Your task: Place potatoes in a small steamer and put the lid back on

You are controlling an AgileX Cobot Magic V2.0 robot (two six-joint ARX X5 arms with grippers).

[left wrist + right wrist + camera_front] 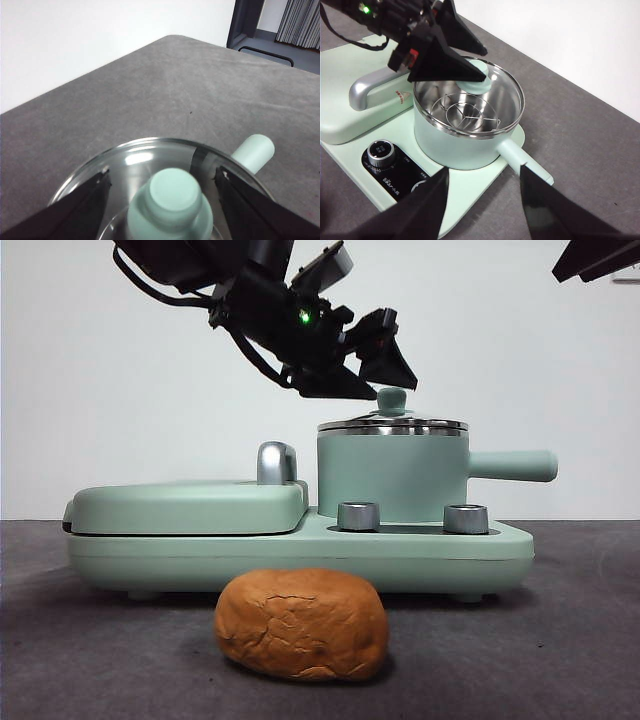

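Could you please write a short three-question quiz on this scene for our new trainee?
1. True or false: the lid sits on the small steamer.
2. Which gripper has its open jaws on either side of the lid's knob?
A. left gripper
B. right gripper
3. Where is the potato?

Key:
1. True.
2. A; the right gripper hovers apart, up to the right of the cooker base.
3. On the table, in front of the cooker base, not in the steamer.

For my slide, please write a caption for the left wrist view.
Left gripper, jaws open, straddles the lid knob above the small steamer.
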